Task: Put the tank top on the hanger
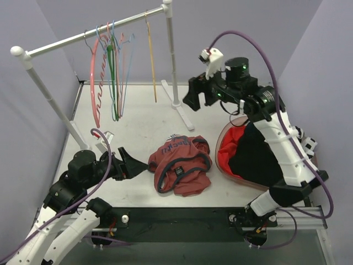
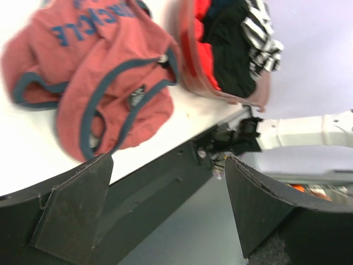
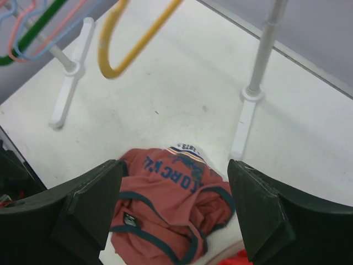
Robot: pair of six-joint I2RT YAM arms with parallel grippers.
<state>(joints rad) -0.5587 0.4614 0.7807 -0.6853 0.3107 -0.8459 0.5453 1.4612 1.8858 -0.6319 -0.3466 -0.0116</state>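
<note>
Tank top (image 1: pixel 181 165) heaped by the middle of the near edge; yellow hanger (image 1: pixel 150 61) hanging on the rail toward the far edge.
We judge the top a light, limp knit (the dark-trimmed shoulder strap looks the surest hold), the hanger stiff, smooth plastic. Left gripper (image 1: pixel 131 164) and right gripper (image 1: pixel 199 99) both gape, empty.

The tank top (image 1: pixel 181 165) is soft, matt rust-red cloth, crumpled, with darker cloth trim. The hanger (image 3: pixel 118 41) is smooth yellow plastic with a slight sheen. The desk (image 1: pixel 138 121) is a smooth, matt white surface. The rack (image 1: pixel 94 34) has smooth white poles, faintly glossy. The left claw (image 2: pixel 168 165) and right claw (image 3: pixel 175 168) have matt black plastic fingers, slightly rough along the edges. The basket (image 2: pixel 187 66) has a smooth pinkish-red plastic rim.
</note>
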